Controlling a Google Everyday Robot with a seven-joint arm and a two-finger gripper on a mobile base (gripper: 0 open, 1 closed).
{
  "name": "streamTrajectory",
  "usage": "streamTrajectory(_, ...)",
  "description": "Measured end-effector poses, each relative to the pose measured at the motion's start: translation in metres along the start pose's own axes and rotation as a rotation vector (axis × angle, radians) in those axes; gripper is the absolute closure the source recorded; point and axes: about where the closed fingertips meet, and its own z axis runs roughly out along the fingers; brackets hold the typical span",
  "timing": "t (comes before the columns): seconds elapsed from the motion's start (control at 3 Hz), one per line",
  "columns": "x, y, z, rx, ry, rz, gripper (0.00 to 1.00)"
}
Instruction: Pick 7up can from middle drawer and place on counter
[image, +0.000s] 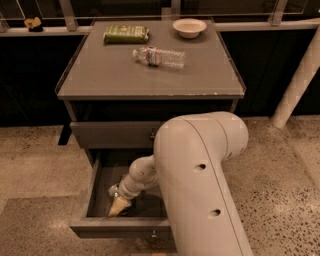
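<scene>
Hand (118, 204) down inside open middle drawer (115, 226). Cannot tell whether clenched or released. On counter (110, 75): clear bottle (159, 56), green packet (126, 34), bowl (189, 27), labels unreadable.

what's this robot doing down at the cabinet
The white robot arm reaches into the open lowest grey drawer, its gripper down inside, toward the front. A soda can is not clearly visible there. On the flat grey counter are a clear plastic bottle on its side, a green packet and a white bowl; no can stands there yet.
</scene>
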Motion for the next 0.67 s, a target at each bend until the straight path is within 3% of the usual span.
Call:
streamTrajectory(0.33, 0.0, 0.0001, 0.0, 0.0, 0.0, 0.0, 0.0)
streamTrajectory(0.67, 0.0, 0.0001, 0.0001, 0.0, 0.0, 0.0, 0.19)
